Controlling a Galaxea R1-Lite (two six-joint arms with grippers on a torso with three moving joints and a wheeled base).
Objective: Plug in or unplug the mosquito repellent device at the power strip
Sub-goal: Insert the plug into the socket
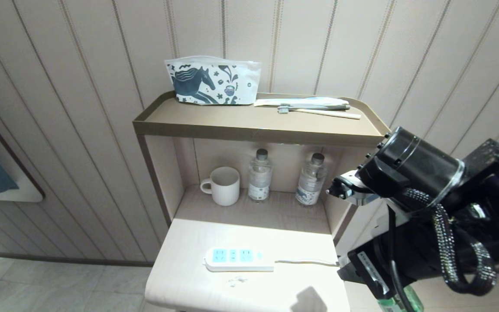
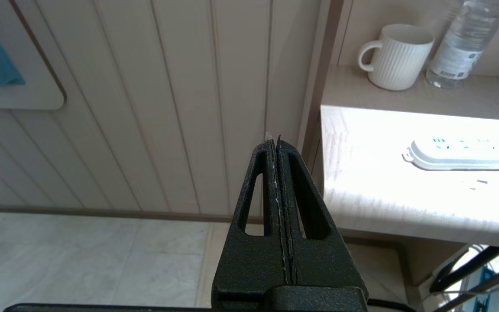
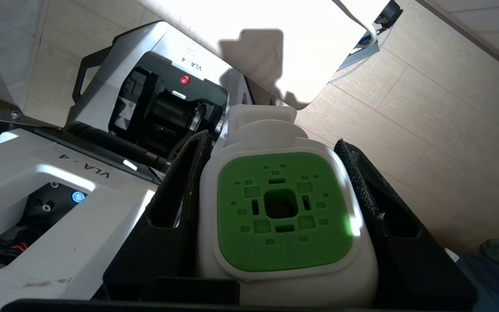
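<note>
From my remote station I read the right gripper [image 3: 275, 203] as clamped on the mosquito repellent device [image 3: 282, 212]: in the right wrist view its two black fingers [image 3: 176, 199] press against the white head from either side, and the bright green vented top faces the camera. In the head view the right arm fills the lower right corner, beside and below the front right edge of the table [image 1: 197, 286], and a sliver of the translucent green bottle shows at the bottom edge under the arm. The device is therefore off the table and well apart from the power strip [image 1: 238, 259]. The strip lies flat on the pale tabletop near its front, its three light-blue socket panels facing up with nothing plugged in, and its thin white cord [image 1: 306, 261] runs off toward the right edge. I read the left gripper [image 2: 277, 143] as fully closed on nothing, its fingers pressed together, hanging beside the left edge of the table over the tiled floor. In the recess behind the strip stand a ribbed white mug [image 1: 223, 185] and two clear water bottles [image 1: 260, 175]. On the upper shelf [image 1: 254, 123] a printed pouch [image 1: 212, 81] stands against the wall, with a toothbrush [image 1: 319, 110] lying beside it.
</note>
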